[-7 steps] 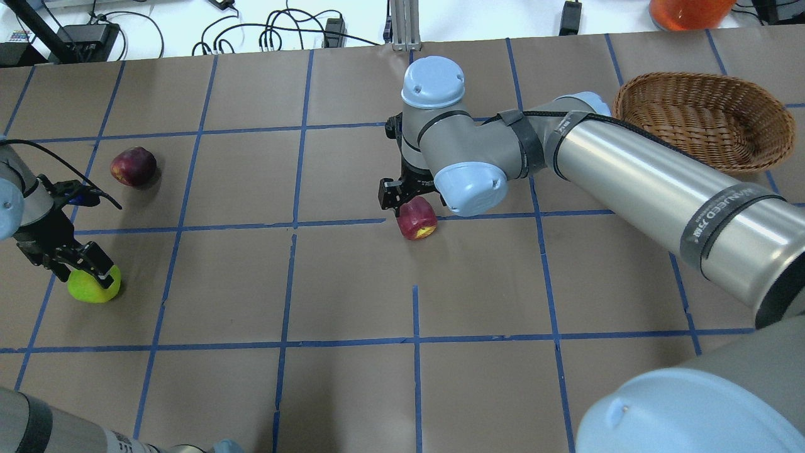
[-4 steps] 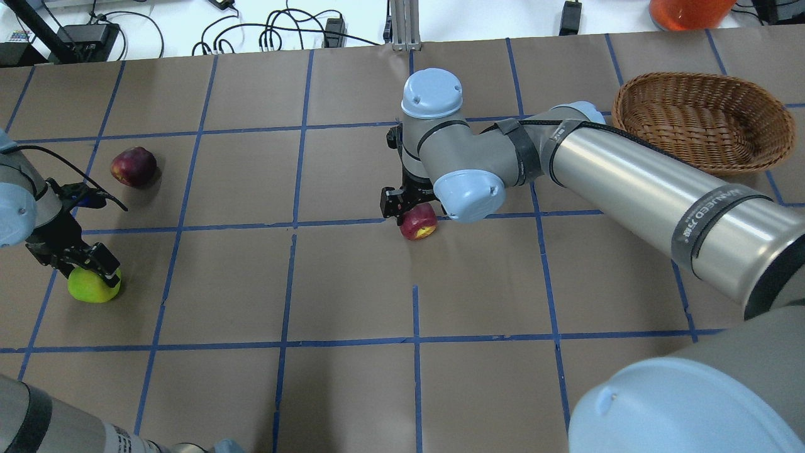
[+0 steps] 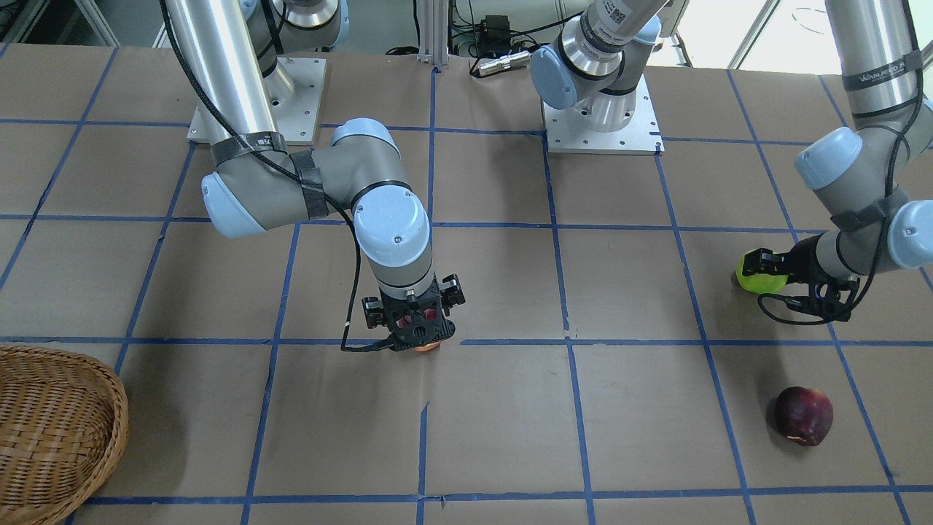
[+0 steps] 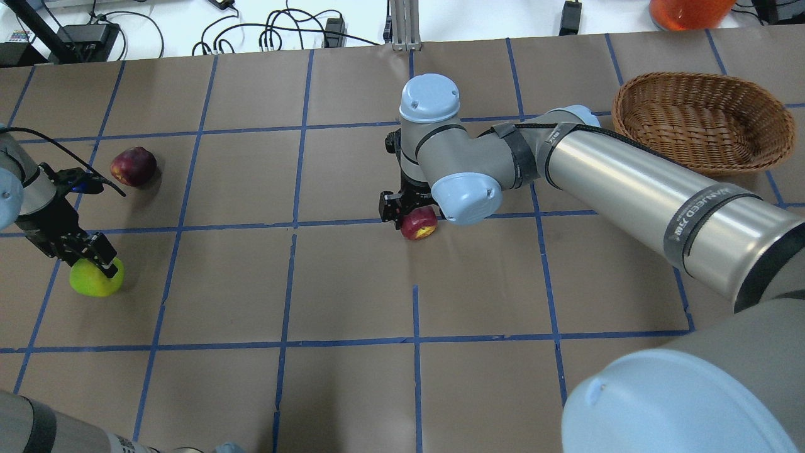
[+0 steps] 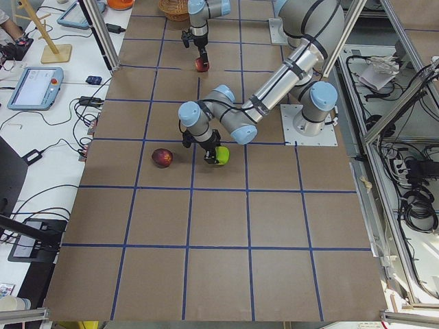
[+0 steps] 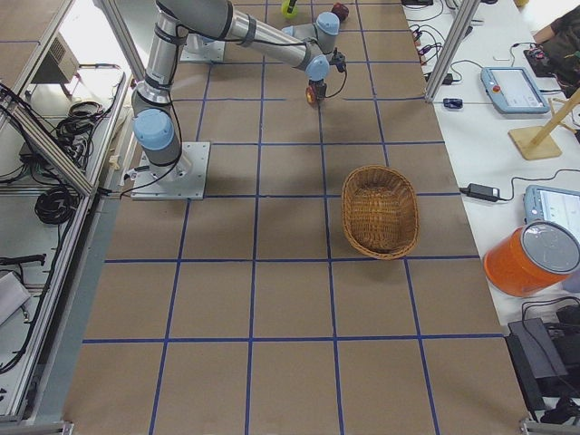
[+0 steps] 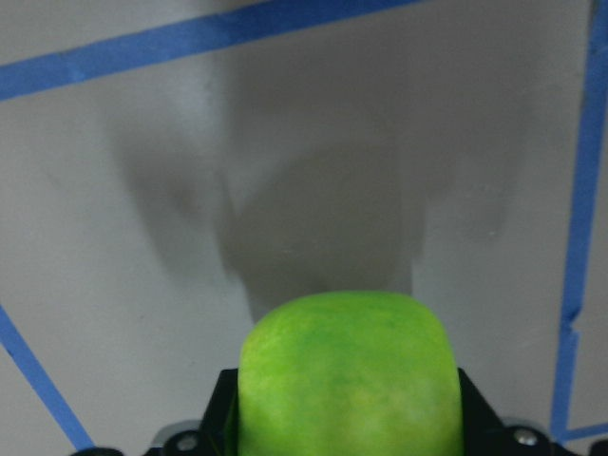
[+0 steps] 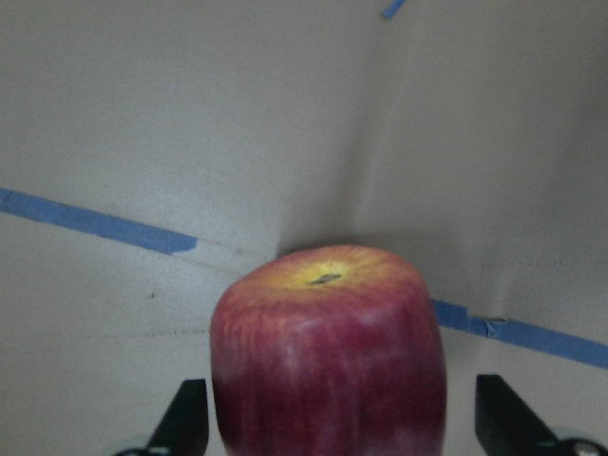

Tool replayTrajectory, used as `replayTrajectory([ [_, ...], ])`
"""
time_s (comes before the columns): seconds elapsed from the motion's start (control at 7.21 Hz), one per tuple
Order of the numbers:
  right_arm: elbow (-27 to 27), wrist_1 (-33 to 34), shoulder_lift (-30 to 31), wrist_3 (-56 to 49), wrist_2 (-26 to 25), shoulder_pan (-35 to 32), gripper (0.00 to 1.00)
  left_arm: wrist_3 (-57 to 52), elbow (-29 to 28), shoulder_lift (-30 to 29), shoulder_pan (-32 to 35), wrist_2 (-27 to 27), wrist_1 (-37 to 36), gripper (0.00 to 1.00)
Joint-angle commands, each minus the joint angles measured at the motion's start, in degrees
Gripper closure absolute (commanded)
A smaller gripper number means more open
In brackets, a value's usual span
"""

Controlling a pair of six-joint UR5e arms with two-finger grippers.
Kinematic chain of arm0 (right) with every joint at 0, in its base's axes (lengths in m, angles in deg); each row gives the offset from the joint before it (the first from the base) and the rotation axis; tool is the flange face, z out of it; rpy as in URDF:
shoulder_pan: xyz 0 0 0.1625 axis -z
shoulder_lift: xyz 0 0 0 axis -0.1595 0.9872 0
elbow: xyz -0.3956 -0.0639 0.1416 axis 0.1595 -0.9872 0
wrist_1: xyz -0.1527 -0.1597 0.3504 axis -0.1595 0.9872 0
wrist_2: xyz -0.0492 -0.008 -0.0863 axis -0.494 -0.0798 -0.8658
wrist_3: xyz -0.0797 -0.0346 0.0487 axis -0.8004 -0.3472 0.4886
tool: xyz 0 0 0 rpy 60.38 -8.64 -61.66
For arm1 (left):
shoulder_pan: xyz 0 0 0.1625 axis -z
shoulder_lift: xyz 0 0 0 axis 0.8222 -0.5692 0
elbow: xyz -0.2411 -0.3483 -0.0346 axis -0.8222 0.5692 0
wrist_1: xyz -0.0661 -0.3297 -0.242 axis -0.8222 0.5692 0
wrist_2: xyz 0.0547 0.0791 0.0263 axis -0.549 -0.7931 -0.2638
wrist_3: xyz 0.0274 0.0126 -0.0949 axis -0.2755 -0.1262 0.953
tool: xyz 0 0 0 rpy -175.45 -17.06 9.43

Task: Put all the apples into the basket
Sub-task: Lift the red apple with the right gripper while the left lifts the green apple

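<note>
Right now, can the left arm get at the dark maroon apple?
Likely not yet. The maroon apple lies near the left gripper with nothing between them, but that gripper looks shut on the green apple and must free itself first.

Brown, blue-gridded table (image 4: pixel 352 283) carries the wicker basket (image 4: pixel 704 157), maroon apple (image 4: pixel 133 166) and red apple (image 4: pixel 420 224)

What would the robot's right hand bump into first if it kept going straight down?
The red apple, sitting between open fingers of the right hand; fingertips may touch the table about then, depth unclear.
</note>
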Motion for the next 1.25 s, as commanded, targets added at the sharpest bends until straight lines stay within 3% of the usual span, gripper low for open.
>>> replayTrajectory([
  [0.0,0.08,1.06,-0.91,0.00,-0.24,-0.13,0.03,9.79,-7.91,0.44,7.02,2.71,9.02,0.96],
  [0.14,0.17,2.28,-1.09,0.69,-0.33,-0.13,0.53,17.50,-9.60,1.05,12.38,3.58,11.30,0.96],
  [0.28,0.17,2.30,-1.00,2.00,-0.94,-0.22,0.78,24.71,-9.87,2.45,16.69,6.89,13.24,0.96],
  [0.42,-0.44,1.43,-0.22,1.93,-1.38,-0.13,0.89,29.75,-9.62,3.59,20.31,7.54,13.43,0.96],
  [0.69,-1.93,-1.37,5.90,1.49,-2.18,3.97,0.91,43.62,-9.70,3.43,28.30,13.50,12.83,0.96],
  [0.97,-7.62,-13.64,11.02,-1.30,-2.27,19.03,0.92,62.30,-9.97,1.51,39.61,19.37,6.71,0.96],
  [1.11,-10.09,-16.48,11.12,-6.02,-2.36,26.34,0.92,66.32,-9.44,-0.51,45.85,19.93,-0.55,0.96],
])
